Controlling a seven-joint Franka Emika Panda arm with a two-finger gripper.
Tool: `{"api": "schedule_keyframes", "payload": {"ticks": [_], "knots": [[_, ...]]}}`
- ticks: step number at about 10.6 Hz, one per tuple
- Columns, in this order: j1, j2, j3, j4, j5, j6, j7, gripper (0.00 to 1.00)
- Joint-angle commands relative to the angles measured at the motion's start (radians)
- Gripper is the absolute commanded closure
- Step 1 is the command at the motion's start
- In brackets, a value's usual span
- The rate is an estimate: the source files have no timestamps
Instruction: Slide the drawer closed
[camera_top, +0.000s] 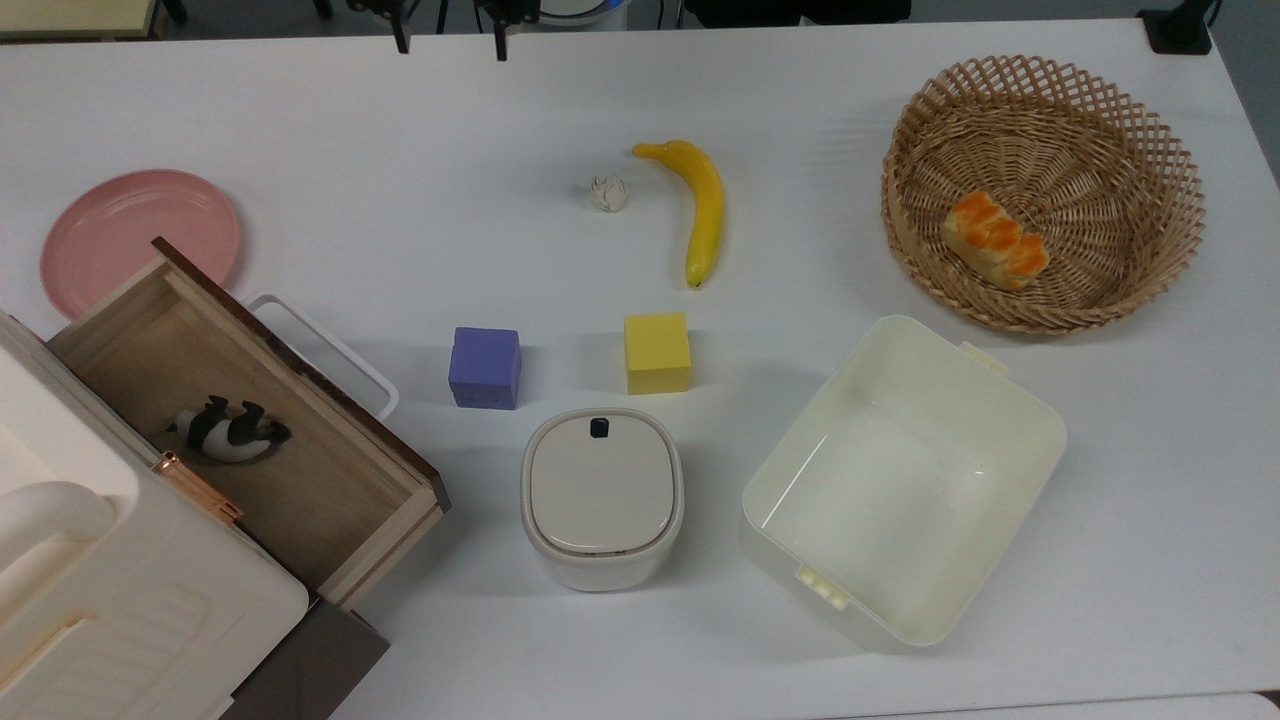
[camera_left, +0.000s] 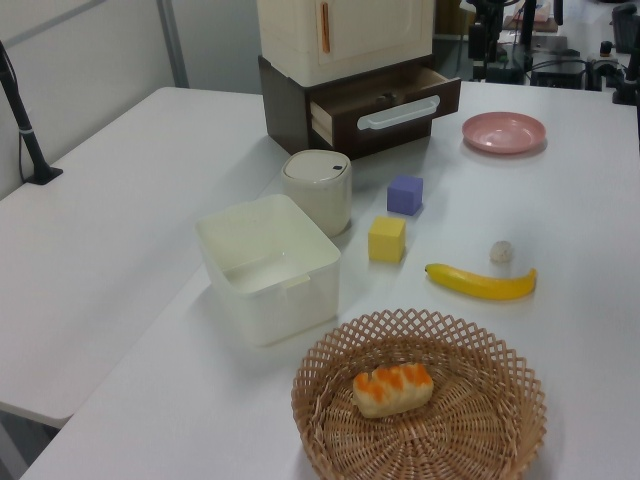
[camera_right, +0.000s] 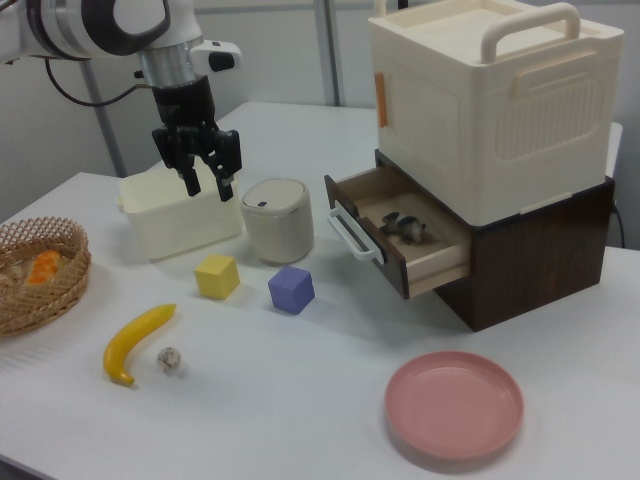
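The drawer stands pulled out of a dark brown cabinet, at the lower left of the top view and at the right side of the right view. Its white loop handle points toward the middle of the surface. Inside the drawer lies a small black and white panda figure. On top of the cabinet sits a big cream box with a carry handle.

The gripper hangs in the air above the surface, well apart from the drawer, and the right view shows it in front of the cream tub. The jaws are spread open and they hold nothing.

Near the drawer front, in the top view, there is a purple cube, then a yellow cube to the top view's right of it. A cream lidded bin stands just below the two cubes. A pink plate lies just beside the drawer's far corner. A banana and a small pale ball lie near each other in the middle. A wicker basket with a piece of bread is at the top view's right.
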Motion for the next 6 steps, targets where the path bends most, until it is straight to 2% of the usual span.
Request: {"api": "schedule_keyframes", "payload": {"ticks": [1, 2, 3, 4, 6], "knots": [[0.006, -0.007, -0.003, -0.003, 0.009, -0.025, -0.024, 0.66], [0.004, -0.007, -0.003, -0.003, 0.009, -0.027, -0.046, 0.78], [0.004, -0.007, -0.003, -0.004, 0.009, -0.028, -0.07, 0.97], [0.006, -0.007, -0.003, -0.004, 0.009, -0.03, -0.074, 1.0], [0.006, -0.007, -0.003, -0.004, 0.009, -0.028, -0.074, 1.0]]}}
